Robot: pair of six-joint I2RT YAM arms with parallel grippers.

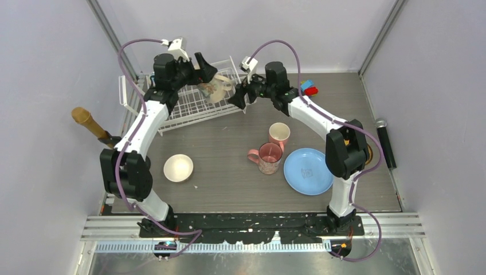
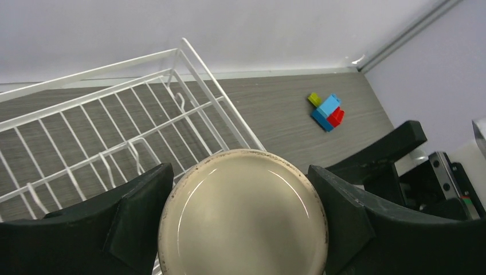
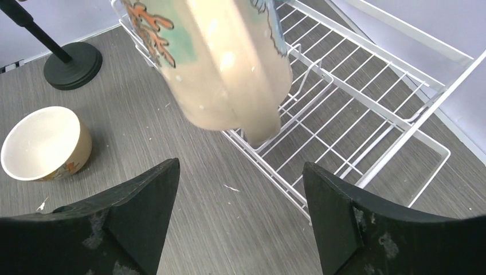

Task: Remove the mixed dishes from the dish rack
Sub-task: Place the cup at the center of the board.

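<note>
Dish rack (image 1: pixel 195 97) back left, bowl (image 1: pixel 178 168) before it, far mug (image 1: pixel 279 133) behind near mug (image 1: pixel 266 157) at centre, plate (image 1: pixel 308 171) just right.

– What of the cream mug (image 2: pixel 243 215) escapes you?
– From my left wrist I see only its open mouth. The bottom edge cuts that off, and my left fingers (image 2: pixel 134 215) press in on both sides, hiding its wall. From my right wrist it is blurred, its upper part lost past the top edge.
– And from above?
– Just a small smear over the dish rack (image 1: pixel 189 109). My right arm (image 1: pixel 344 152) hides most of something golden (image 1: pixel 371 153) on the counter (image 1: pixel 229 183); I cannot tell what it is.
</note>
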